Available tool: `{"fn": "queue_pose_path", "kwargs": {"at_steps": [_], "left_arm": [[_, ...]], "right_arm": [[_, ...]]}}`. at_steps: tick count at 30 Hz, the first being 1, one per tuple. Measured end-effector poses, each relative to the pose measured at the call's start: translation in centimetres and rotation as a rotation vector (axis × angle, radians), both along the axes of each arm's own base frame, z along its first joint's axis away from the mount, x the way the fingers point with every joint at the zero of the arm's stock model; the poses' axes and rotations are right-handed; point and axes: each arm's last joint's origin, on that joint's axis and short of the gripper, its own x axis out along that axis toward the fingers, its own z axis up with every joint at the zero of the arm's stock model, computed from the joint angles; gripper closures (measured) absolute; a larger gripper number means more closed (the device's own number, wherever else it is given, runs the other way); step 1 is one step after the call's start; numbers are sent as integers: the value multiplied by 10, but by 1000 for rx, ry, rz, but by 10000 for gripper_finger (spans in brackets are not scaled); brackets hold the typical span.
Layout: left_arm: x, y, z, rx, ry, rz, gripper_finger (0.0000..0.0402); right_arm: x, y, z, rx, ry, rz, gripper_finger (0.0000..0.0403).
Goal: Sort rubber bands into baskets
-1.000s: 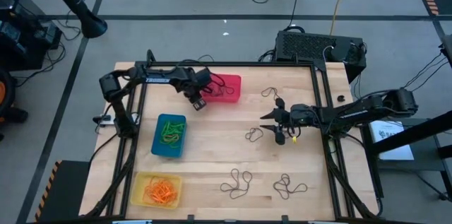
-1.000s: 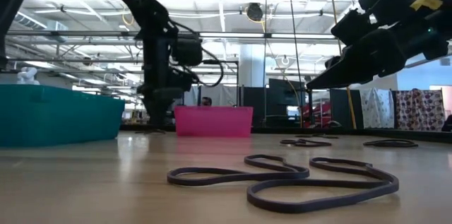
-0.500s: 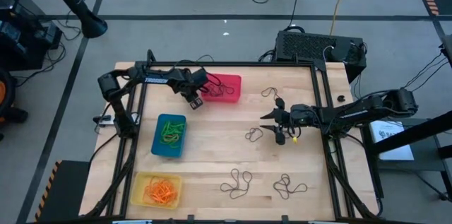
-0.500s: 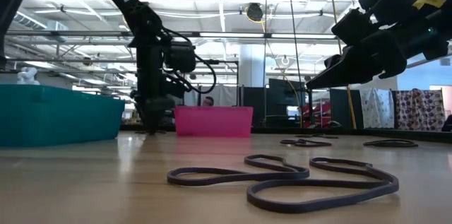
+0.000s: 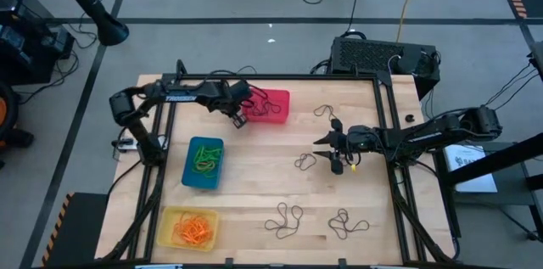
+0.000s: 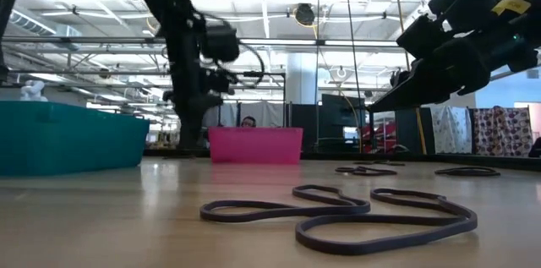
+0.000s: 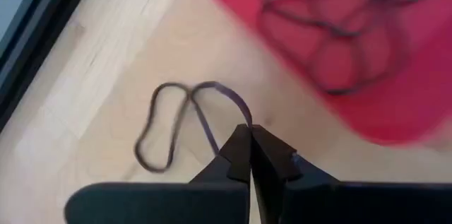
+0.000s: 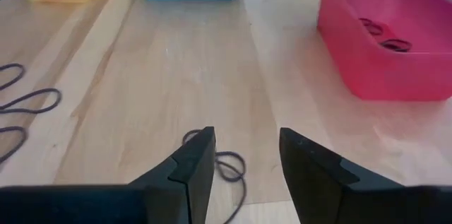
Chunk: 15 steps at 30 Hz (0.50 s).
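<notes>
Nearest in the low view, a dark rubber band [image 6: 338, 213] lies looped on the wooden table [image 5: 254, 193]. Beyond it, the right gripper [image 8: 244, 155] hovers above another dark band [image 8: 222, 164], its fingers spread apart and empty. Farther back, the left gripper [image 7: 248, 152] hangs at the near edge of the red basket [image 5: 270, 106], fingers pinched together on a dark band [image 7: 187, 121] that dangles over the wood. The red basket already holds several dark bands. The blue basket [image 5: 204, 163] holds green bands, the yellow basket [image 5: 188, 227] orange ones.
</notes>
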Motion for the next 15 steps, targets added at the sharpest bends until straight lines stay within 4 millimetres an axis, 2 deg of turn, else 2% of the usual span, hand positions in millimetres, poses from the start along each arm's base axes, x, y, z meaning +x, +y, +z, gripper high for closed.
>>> {"fn": "queue_pose_path", "kwargs": {"at_steps": [7,12,15], "left_arm": [[5,-27,57,82,-245,-11,399],[27,-52,86,167,-532,-114,399],[40,-64,96,212,-649,-193,399]], "right_arm": [[0,1,0,29,-2,33,250],[1,1,1,28,-13,33,250],[1,1,2,28,-20,33,250]]}}
